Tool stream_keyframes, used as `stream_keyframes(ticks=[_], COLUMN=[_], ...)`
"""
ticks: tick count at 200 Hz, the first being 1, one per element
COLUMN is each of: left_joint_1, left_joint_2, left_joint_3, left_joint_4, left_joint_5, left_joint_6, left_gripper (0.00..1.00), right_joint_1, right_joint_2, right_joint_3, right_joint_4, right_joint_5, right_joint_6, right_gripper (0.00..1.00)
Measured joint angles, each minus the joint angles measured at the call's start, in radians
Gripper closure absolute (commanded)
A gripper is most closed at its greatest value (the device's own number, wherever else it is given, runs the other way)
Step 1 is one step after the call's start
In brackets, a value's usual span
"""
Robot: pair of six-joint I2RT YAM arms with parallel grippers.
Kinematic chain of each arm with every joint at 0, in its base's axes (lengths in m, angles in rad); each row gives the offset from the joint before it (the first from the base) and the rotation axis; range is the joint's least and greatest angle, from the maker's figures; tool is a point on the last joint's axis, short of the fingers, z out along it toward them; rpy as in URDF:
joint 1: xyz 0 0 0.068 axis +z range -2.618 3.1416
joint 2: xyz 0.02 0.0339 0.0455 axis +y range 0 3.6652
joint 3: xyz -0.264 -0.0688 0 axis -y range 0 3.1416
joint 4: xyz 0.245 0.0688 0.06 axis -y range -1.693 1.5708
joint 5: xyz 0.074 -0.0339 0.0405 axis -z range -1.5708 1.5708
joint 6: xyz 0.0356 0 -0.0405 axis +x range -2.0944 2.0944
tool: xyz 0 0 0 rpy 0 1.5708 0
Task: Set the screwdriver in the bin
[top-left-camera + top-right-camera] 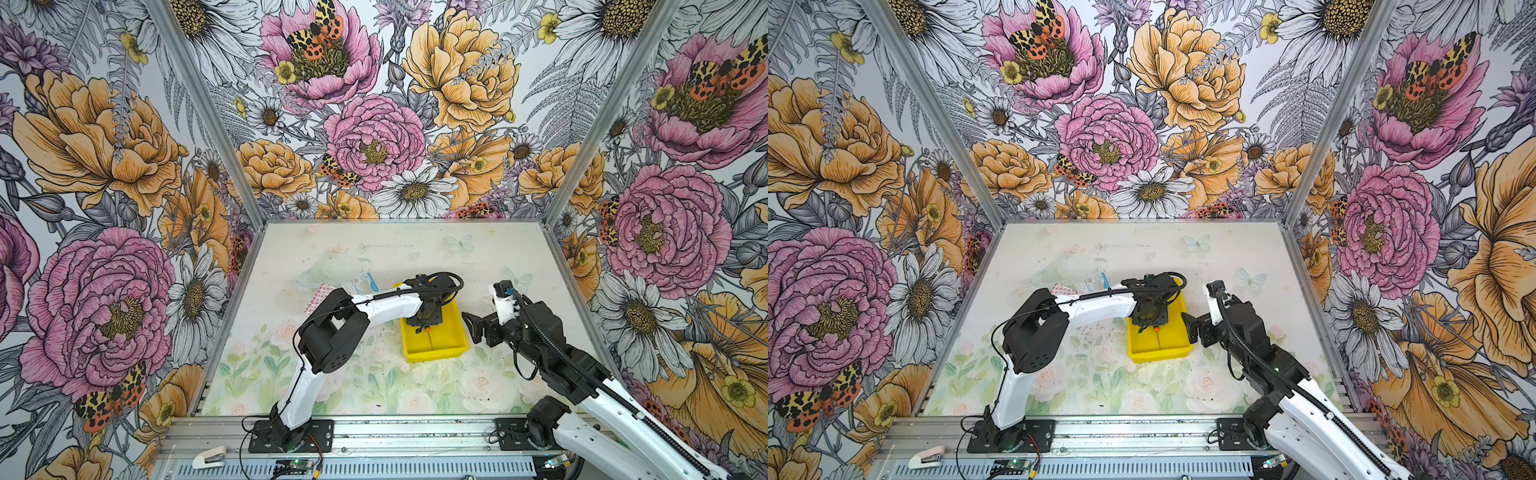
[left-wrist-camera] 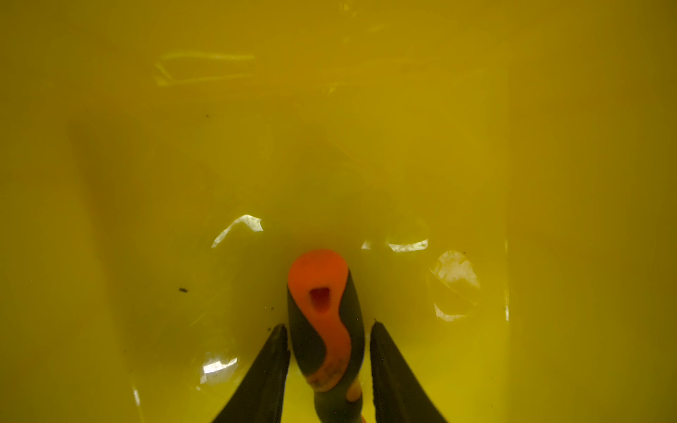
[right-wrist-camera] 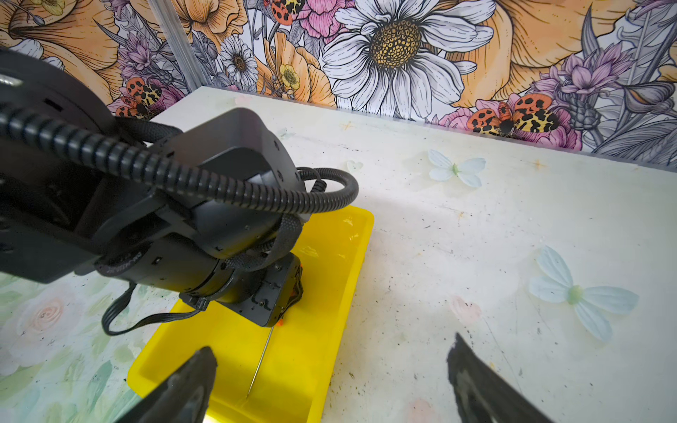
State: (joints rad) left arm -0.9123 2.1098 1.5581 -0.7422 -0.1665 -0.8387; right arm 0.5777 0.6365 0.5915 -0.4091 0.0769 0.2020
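Note:
The yellow bin [image 1: 436, 355] [image 1: 1158, 355] sits mid-table. My left gripper [image 1: 424, 320] [image 1: 1148, 318] reaches down into it and hides most of the screwdriver in both top views. In the left wrist view the bin [image 2: 219, 146] fills the frame. The screwdriver's orange-and-black handle [image 2: 322, 329] lies between my left gripper's [image 2: 328, 324] fingers, with a thin gap at one side, so the jaws are slightly open. The right wrist view shows the grey shaft [image 3: 262, 362] slanting down to the bin floor [image 3: 329, 274]. My right gripper [image 3: 333, 351] [image 1: 471, 326] stands open and empty beside the bin's right wall.
Behind the bin to the left lie a white-and-blue packet [image 1: 365, 282], a pink-dotted blister pack [image 1: 318, 297] and a clear plastic bag [image 1: 332, 268]. A pale stapler [image 1: 209, 457] rests on the front rail. Flowered walls close in three sides.

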Motion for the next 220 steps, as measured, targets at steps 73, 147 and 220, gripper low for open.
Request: stream_keyframes(ticks=[73, 147, 220], left_joint_1=[0.001, 0.001, 0.001], left_joint_2=[-0.004, -0.143, -0.299], left_joint_3=[-0.001, -0.032, -0.036], left_joint_4=[0.006, -0.001, -0.002], left_joint_5=[0.000, -0.027, -0.104], left_joint_6=[0.000, -0.003, 0.071], left_gripper=[0.44, 0.34, 0.17], right_joint_1=[-0.003, -0.003, -0.008], right_joint_2=[-0.002, -0.028, 0.015], right_joint_3=[0.000, -0.001, 0.002], right_joint_4=[0.000, 0.000, 0.000], right_joint_5=[-0.002, -0.002, 0.006], right_joint_6=[0.000, 0.015, 0.032], right_gripper=[0.00, 0.01, 0.01])
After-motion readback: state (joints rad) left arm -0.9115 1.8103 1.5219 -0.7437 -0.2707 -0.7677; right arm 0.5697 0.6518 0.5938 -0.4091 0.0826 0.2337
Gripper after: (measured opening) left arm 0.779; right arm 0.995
